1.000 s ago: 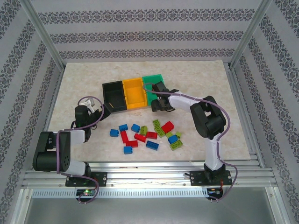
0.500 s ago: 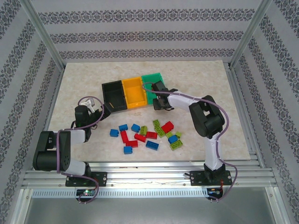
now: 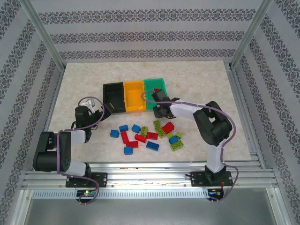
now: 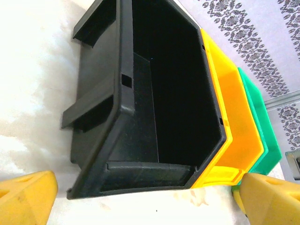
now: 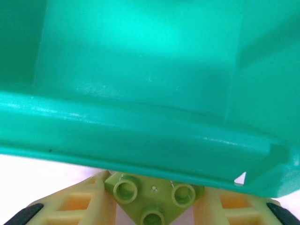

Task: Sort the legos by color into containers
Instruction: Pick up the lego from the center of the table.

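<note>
Lime-green studded plastic brick (image 5: 152, 196) clamped in right claw (image 5: 152, 208) beside green plastic bin (image 5: 140, 70) — next, clear rim, release; left claw (image 4: 146, 201) gapes.

Bins: three, joined in a row: one black (image 3: 114, 96), one orange-yellow (image 3: 133, 93), one green (image 3: 157, 86).
Blue bricks (image 3: 123, 127): six lay loose on the table.
Red bricks (image 3: 168, 127): six, by my count.
Lime bricks (image 3: 176, 146): five or six loose, crowded and hard to split; one more lime brick (image 5: 152, 194) showed close up in the right wrist view.
Arms: two, left (image 3: 58, 145) and right (image 3: 213, 126).
</note>
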